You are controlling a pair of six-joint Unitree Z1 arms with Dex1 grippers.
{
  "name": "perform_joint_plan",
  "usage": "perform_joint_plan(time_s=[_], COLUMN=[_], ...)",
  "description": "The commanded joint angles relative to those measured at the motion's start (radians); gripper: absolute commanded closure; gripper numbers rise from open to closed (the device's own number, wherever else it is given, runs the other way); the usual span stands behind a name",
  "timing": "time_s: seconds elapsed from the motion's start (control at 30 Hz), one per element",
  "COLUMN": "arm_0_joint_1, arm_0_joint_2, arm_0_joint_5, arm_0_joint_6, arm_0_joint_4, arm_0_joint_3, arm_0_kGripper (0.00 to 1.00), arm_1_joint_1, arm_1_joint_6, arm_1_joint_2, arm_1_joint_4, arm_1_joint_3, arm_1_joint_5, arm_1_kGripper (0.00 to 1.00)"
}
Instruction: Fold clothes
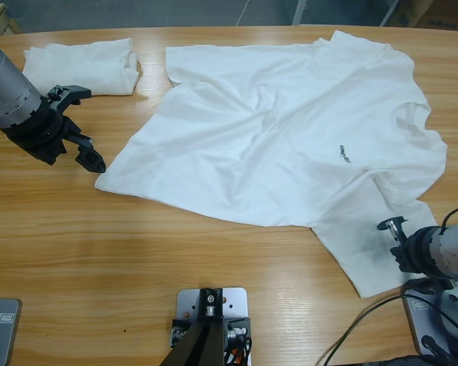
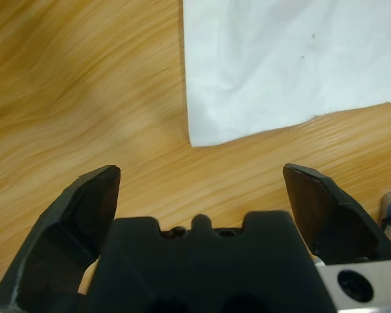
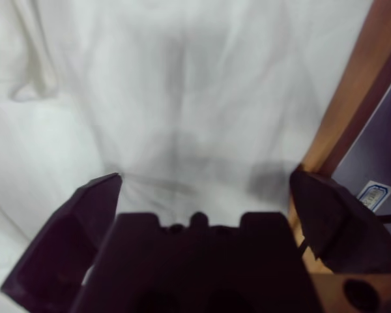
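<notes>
A large white T-shirt (image 1: 290,130) lies spread and wrinkled across the middle and right of the table, with a small dark logo (image 1: 342,155) on its chest. A second white garment (image 1: 80,67) lies folded at the far left. My left gripper (image 1: 90,130) is open just left of the shirt's near-left corner, not touching it. In the left wrist view that corner of the shirt (image 2: 280,59) lies ahead of the open left gripper (image 2: 202,179). My right gripper (image 1: 397,236) hovers open over the shirt's sleeve at the near right; white cloth (image 3: 182,85) fills the view ahead of the gripper (image 3: 205,186).
Bare wooden table (image 1: 137,252) stretches along the front and left. My right arm's grey base sits close beside the right gripper. A black cable (image 1: 366,320) trails over the table at the near right.
</notes>
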Motion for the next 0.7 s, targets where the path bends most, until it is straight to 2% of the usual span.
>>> perform_joint_plan(time_s=[0.03, 0.1, 0.17, 0.27, 0.3, 0.4, 0.5, 0.7], arm_0_joint_1=[-0.007, -0.002, 0.003, 0.006, 0.007, 0.009, 0.009, 0.009], arm_0_joint_2=[0.047, 0.041, 0.031, 0.020, 0.019, 0.019, 0.020, 0.023], arm_0_joint_5=[-0.011, -0.012, -0.011, -0.011, -0.011, -0.011, -0.011, -0.011], arm_0_joint_6=[0.007, 0.006, 0.007, 0.007, 0.007, 0.007, 0.008, 0.009], arm_0_joint_4=[0.019, 0.019, 0.019, 0.019, 0.019, 0.018, 0.017, 0.017], arm_0_joint_3=[0.004, 0.009, 0.012, 0.019, 0.021, 0.021, 0.021, 0.023], arm_0_kGripper=[0.032, 0.027, 0.027, 0.028, 0.027, 0.027, 0.027, 0.027], arm_1_joint_1=[-0.006, -0.006, -0.006, -0.006, -0.006, -0.006, -0.006, -0.006], arm_1_joint_6=[-0.042, -0.046, -0.074, -0.080, -0.072, -0.031, -0.016, -0.005], arm_1_joint_2=[-0.026, -0.035, -0.032, -0.028, -0.020, -0.011, -0.015, -0.051], arm_1_joint_4=[-0.023, 0.016, 0.124, 0.147, 0.140, 0.139, 0.139, 0.196], arm_1_joint_3=[0.070, 0.049, -0.026, -0.044, -0.039, -0.033, -0.024, -0.043], arm_1_joint_5=[-0.056, -0.058, -0.081, -0.119, -0.110, -0.088, -0.076, -0.052], arm_1_kGripper=[0.027, 0.104, 0.189, 0.482, 0.487, 0.485, 0.430, 0.086])
